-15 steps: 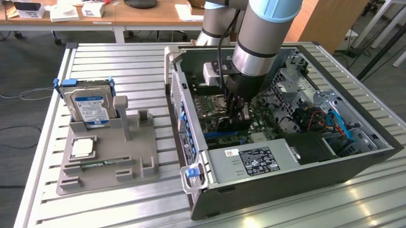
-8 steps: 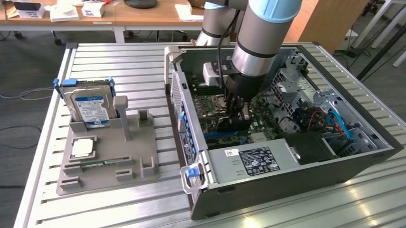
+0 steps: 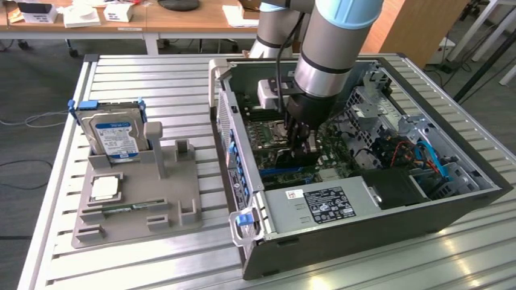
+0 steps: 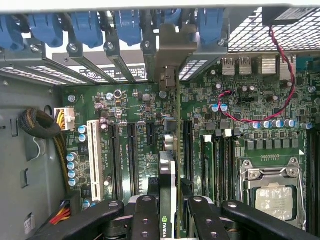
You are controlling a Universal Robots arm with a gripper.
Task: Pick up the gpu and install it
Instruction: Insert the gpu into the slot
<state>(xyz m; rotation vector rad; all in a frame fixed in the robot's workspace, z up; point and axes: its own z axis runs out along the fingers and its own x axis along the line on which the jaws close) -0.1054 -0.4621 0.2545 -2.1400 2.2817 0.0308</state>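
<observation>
My gripper (image 3: 310,142) is down inside the open computer case (image 3: 451,208), shut on the gpu (image 3: 293,159), a dark card held on edge over the green motherboard (image 3: 266,136). In the wrist view the gpu (image 4: 168,175) runs edge-on away from my black fingers (image 4: 145,215), which press on both of its faces. Its silvery-tan bracket (image 4: 170,55) reaches the row of rear slot covers. The card's lower edge lies along the black expansion slots (image 4: 131,150); whether it sits in one I cannot tell.
On the exterior view's left a grey holder (image 3: 173,199) carries a silver hard drive (image 3: 115,138), a processor (image 3: 105,188) and a green memory stick (image 3: 119,209). Blue latches (image 4: 85,22), a white slot (image 4: 92,155), the processor socket (image 4: 272,192), the power supply (image 3: 318,205) and cables crowd the case.
</observation>
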